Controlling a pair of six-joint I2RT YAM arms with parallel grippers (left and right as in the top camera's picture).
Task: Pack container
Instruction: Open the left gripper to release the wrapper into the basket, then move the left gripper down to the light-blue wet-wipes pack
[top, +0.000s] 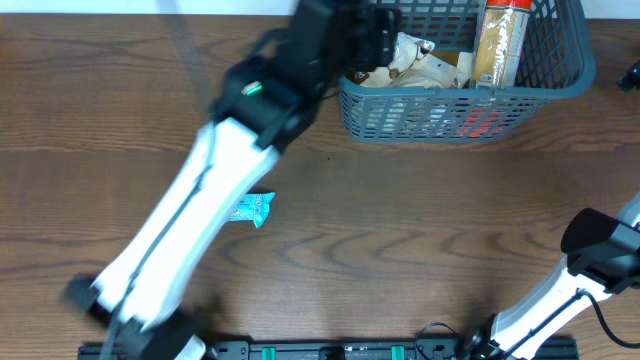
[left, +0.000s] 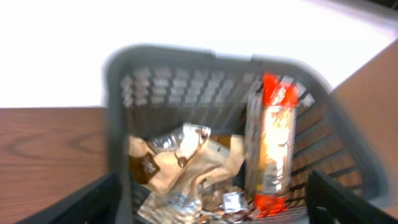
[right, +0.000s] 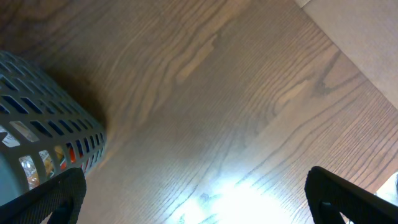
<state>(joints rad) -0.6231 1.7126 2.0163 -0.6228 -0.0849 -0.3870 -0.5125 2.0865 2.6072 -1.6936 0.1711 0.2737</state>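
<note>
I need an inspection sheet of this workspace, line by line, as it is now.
Surface: brown wood-grain table.
Job's things: container at the far edge, holding tan packets and a tall clear pack; blue packet lies outside on the table.
Clutter: nothing seen.
Tools: left tool open above the container; right tool open, empty, over the table.
Cables: thin black cable by the right arm.
Surroundings: white area beyond the far table edge.

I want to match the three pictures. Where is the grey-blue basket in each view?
Overhead: the basket is at the top, right of centre, cut by the upper edge.
Left wrist: the basket fills the middle, open side toward the camera.
Right wrist: only one basket corner, at the left edge.
Shared landmark: the orange-ended packet inside it; the right wrist sees some orange through the slots.
</note>
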